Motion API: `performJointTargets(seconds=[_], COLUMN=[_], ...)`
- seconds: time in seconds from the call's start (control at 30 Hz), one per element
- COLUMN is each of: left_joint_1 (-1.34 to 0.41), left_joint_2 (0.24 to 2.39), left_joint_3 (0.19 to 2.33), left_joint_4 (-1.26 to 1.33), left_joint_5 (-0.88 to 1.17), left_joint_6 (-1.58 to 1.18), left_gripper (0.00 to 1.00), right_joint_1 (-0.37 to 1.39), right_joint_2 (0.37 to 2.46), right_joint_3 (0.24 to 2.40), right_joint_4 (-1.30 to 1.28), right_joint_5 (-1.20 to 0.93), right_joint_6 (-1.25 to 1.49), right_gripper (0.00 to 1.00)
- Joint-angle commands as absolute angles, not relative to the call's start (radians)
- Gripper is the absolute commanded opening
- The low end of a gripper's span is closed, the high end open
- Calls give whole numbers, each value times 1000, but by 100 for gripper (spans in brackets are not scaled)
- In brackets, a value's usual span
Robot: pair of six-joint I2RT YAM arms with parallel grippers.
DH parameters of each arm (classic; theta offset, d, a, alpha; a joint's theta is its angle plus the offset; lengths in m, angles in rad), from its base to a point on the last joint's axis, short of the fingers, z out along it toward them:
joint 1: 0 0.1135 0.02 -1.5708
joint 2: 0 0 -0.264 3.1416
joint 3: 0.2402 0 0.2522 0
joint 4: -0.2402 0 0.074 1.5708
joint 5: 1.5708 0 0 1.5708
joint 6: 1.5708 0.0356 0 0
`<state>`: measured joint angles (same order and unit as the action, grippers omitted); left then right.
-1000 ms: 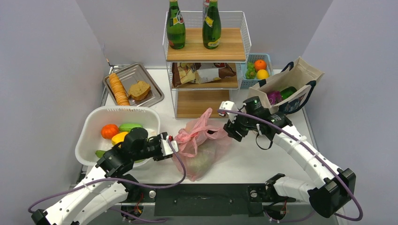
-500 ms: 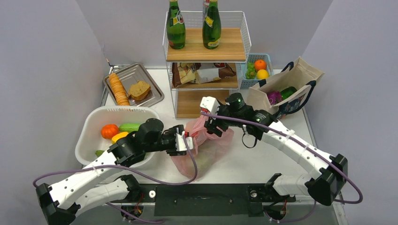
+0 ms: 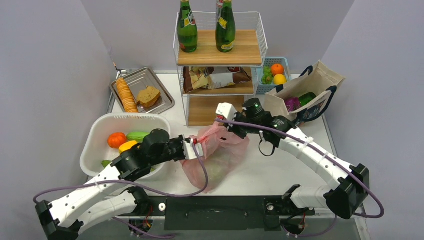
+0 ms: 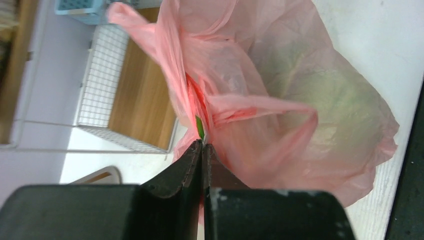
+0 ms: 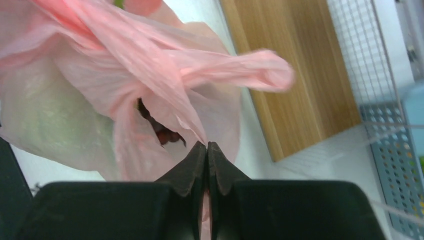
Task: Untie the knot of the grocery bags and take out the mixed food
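The pink grocery bag (image 3: 222, 157) lies on the white table in front of the shelf, its mouth turned toward the shelf. The knot (image 4: 199, 102) of its handles is a bunched red-pink twist just beyond my left gripper (image 4: 202, 144), which is shut on a fold of the pink plastic at the bag's left side (image 3: 197, 149). My right gripper (image 5: 207, 144) is shut on thin pink plastic at the bag's far edge (image 3: 221, 126). One loop handle (image 5: 240, 70) sticks out free. The mixed food shows as a greenish mass (image 4: 320, 85) through the plastic and something dark red in a gap of the bag.
A white tub (image 3: 97, 135) with an orange, a green and a yellow item stands left of the bag. Behind it is a wire shelf (image 3: 220, 50) with two green bottles. A metal tray (image 3: 165, 102), a blue basket (image 3: 260, 87) and a canvas tote (image 3: 320, 80) sit farther back.
Both grippers were open and have shut on the pink bag. The right arm swung left to the bag's far edge; the left reached right to its near-left side.
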<state>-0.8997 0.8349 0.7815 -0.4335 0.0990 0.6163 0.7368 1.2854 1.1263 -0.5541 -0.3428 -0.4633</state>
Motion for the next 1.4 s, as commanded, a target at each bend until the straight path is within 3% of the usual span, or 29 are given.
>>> performJointTargets(seconds=[0.0, 0.4, 0.47, 0.5, 0.53, 0.6, 0.73, 0.9, 0.97, 1.0, 1.07, 1.1, 1.2, 1.23, 1.37], left_joint_1=[-840, -617, -610, -610, -612, -619, -623, -640, -649, -654, -656, -656, -653, -652, -647], left_joint_2=[688, 561, 561, 560, 563, 588, 649, 673, 669, 668, 657, 645, 596, 581, 492], left_joint_3=[785, 808, 816, 817, 820, 834, 869, 871, 873, 874, 876, 879, 870, 858, 791], left_joint_4=[-456, -461, -468, -476, -480, -497, -516, -503, -500, -500, -502, -503, -512, -503, -475], left_joint_5=[85, 165, 260, 344, 379, 449, 539, 575, 572, 569, 553, 538, 480, 466, 374], left_joint_6=[607, 495, 524, 545, 580, 624, 721, 811, 830, 836, 843, 846, 856, 859, 899], left_gripper=[0, 0, 0, 0, 0, 0, 0, 0, 0, 0, 0, 0, 0, 0, 0], right_joint_1=[626, 437, 436, 441, 446, 468, 562, 643, 667, 672, 669, 665, 617, 585, 480], right_joint_2=[1189, 991, 980, 991, 999, 1033, 1093, 1185, 1219, 1239, 1260, 1262, 1238, 1228, 1148], right_joint_3=[1121, 1039, 1054, 1065, 1097, 1143, 1206, 1263, 1265, 1264, 1263, 1261, 1247, 1246, 1267], right_joint_4=[-616, -867, -886, -885, -879, -823, -714, -652, -634, -635, -667, -687, -754, -767, -808], right_joint_5=[-335, -368, -395, -405, -419, -416, -371, -350, -321, -317, -302, -297, -304, -311, -342], right_joint_6=[-457, -518, -509, -486, -467, -409, -343, -341, -363, -387, -432, -449, -479, -467, -409], right_gripper=[0, 0, 0, 7, 29, 56, 72, 75, 73, 67, 46, 30, 5, 0, 0])
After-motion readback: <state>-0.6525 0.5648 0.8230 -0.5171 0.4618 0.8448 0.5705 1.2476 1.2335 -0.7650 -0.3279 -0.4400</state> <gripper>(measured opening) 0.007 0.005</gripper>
